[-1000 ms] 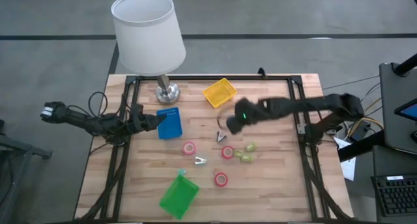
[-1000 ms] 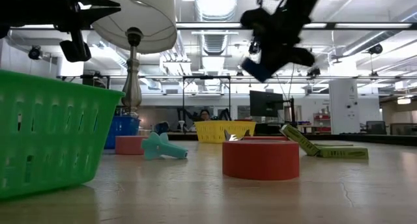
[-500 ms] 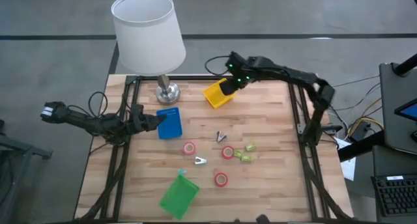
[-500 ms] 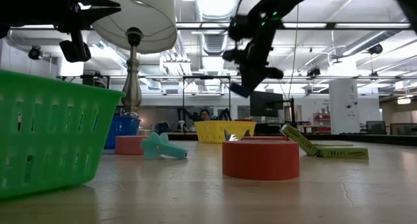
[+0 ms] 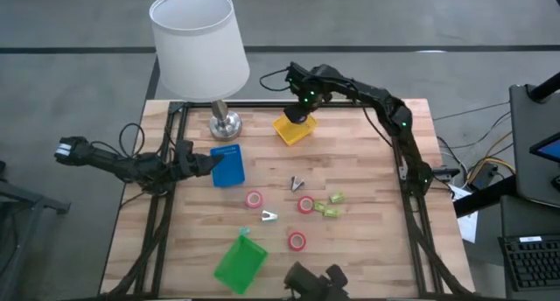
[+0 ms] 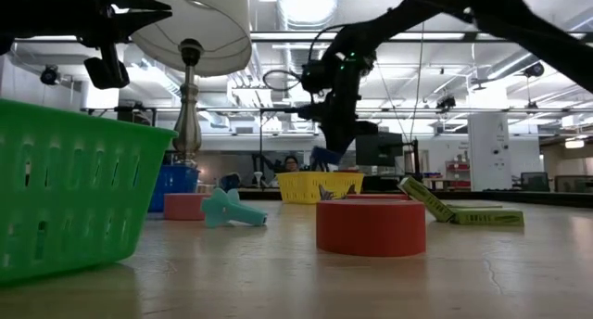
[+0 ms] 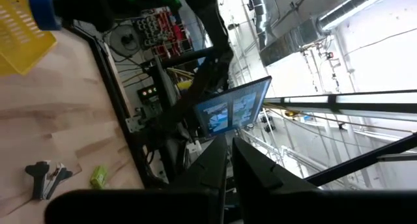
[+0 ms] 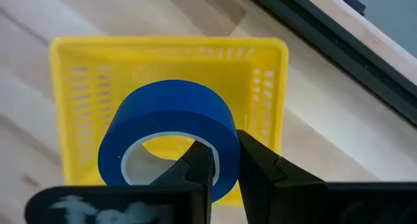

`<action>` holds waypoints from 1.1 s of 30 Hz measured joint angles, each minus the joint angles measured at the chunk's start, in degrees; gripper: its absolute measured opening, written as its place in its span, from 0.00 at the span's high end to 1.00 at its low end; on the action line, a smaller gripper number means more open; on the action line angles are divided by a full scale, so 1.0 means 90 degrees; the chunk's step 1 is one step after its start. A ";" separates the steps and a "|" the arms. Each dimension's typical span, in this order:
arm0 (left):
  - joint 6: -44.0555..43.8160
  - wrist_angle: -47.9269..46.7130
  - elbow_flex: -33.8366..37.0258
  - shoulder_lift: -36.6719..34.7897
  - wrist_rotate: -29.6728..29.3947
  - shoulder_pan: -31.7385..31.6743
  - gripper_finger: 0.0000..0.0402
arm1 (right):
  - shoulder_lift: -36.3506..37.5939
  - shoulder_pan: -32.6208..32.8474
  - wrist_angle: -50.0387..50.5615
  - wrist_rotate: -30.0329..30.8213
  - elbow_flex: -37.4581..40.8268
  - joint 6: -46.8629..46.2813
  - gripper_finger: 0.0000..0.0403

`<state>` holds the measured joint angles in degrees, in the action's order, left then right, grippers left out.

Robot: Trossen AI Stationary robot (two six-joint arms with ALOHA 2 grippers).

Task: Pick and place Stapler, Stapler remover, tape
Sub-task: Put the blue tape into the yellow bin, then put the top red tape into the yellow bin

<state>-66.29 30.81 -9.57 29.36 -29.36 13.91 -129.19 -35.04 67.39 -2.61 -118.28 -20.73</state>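
I've got the green basket (image 5: pixel 239 262) nearest me by the near edge of the bench (image 5: pixel 367 248), with a red tape roll (image 5: pixel 297 241) beside it. Mid-bench sit two more red tape rolls (image 5: pixel 254 199), a lime-green piece (image 5: pixel 332 211), and the stapler remover (image 5: pixel 297 183). The left tool (image 5: pixel 213 162) hangs with its fingers pinched together on nothing, over the blue basket (image 5: pixel 228 166) near the left edge. Further back, the lamp (image 5: pixel 200 47) stands at the far edge. My right tool (image 8: pixel 221 164) is right over the yellow basket (image 8: pixel 267 81) by the far edge, fingers clamped on the rim of the dark blue tape roll (image 8: pixel 169 129), held above the basket's floor.
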 joint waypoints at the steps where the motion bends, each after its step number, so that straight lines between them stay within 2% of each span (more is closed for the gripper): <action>1: -0.0018 -0.0001 0.0001 0.0000 0.0001 0.0001 0.93 | -0.0133 -0.0010 0.0124 0.0050 -0.0125 0.0022 0.89; 8: -0.0023 -0.0002 0.0008 0.0000 0.0022 0.0001 0.93 | -0.0933 -0.0030 0.0927 0.0124 -0.0829 0.0165 0.89; 16: -0.0045 0.0000 0.0028 0.0000 0.0024 0.0001 0.93 | -0.1129 -0.0023 0.1097 0.0196 -0.1030 0.0264 0.88; 21: -0.0048 -0.0002 0.0042 0.0000 0.0024 0.0001 0.93 | -0.1131 -0.0024 0.1151 0.0619 -0.0998 0.0227 0.81; 28: -0.0101 -0.0002 0.0042 0.0000 0.0024 0.0001 0.93 | -0.1161 -0.0023 0.1144 0.0665 -0.0998 0.0190 0.68; 33: -0.0106 -0.0002 0.0042 0.0000 0.0024 0.0001 0.93 | -0.1057 -0.0012 0.1150 0.0715 -0.0991 0.0356 0.63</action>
<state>-67.24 30.79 -9.19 29.36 -29.15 13.91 -138.70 -35.15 77.74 3.83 -127.20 -17.53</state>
